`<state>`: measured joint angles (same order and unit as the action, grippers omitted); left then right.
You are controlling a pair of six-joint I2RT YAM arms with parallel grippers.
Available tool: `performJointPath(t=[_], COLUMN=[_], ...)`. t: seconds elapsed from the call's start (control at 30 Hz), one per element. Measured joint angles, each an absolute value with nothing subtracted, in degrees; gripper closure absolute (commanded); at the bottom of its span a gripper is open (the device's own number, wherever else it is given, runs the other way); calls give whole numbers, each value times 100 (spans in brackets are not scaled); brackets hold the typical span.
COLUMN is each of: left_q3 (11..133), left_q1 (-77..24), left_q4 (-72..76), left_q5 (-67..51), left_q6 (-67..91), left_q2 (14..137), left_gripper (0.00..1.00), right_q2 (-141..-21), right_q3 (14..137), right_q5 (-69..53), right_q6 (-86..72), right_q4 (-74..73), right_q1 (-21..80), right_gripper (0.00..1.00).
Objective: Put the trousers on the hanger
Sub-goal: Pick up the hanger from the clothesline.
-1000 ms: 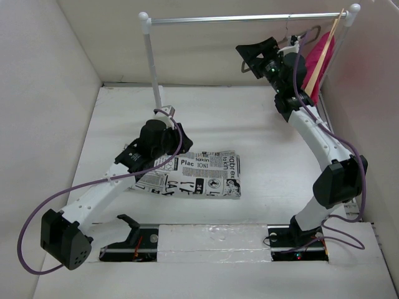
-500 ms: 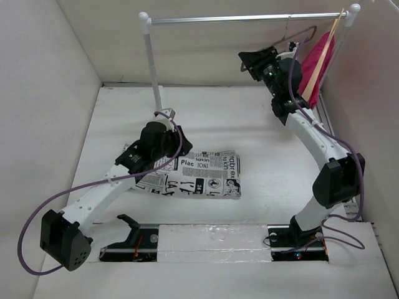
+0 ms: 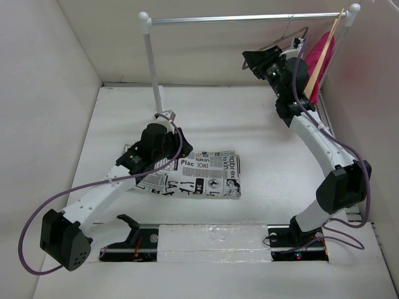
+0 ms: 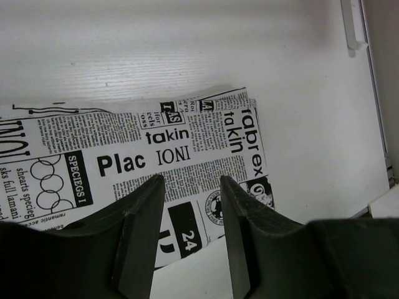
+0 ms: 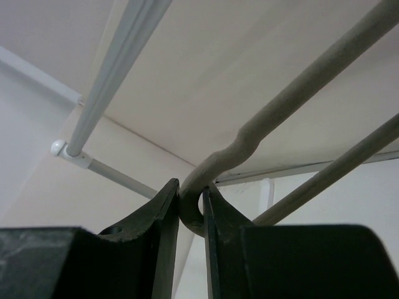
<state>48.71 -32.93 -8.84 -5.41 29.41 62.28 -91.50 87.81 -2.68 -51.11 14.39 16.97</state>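
White bench [image 3: 249, 124] filling the frame, walled in on three sides. Across the back, up high, a metal rail [image 3: 249, 18] on white posts. Down at centre-left of the bench, well apart from that rail: the trousers [image 3: 202, 174], folded into a flat rectangle, newsprint facing up. Over at the rail's right end, a pink garment [image 3: 321, 62] draped on a wooden hanger [image 3: 325, 47]. Just left of it, tilted, the hanger [image 3: 293, 37]: thin grey wire, held up near the rail; cannot tell whether its hook sits on the bar. Right fingers [image 5: 167, 224] pinched tight on that wire, at a bend in it, almost no gap showing. Left fingers [image 4: 144, 218] low over the left part of the trousers, parted a moderate way, gripping nothing, printed cloth in plain sight between them; not touching the cloth.
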Motion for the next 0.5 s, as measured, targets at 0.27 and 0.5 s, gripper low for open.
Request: performJointPath(t=[0.27, 0.5], left_q3=[4956, 5050], left_q1=[-3293, -3293], left_q4=[-897, -899], left_q5=[-543, -539], left_q6=[2943, 2950], left_q2=[6230, 6250], left_gripper=[63, 62], right_q2=[-8882, -8735], right_q3=[8781, 8781], right_q5=[-183, -228], right_q6=[-4473, -3835], right_q4=[923, 668], right_q1=[1697, 1697], right_gripper=[100, 100])
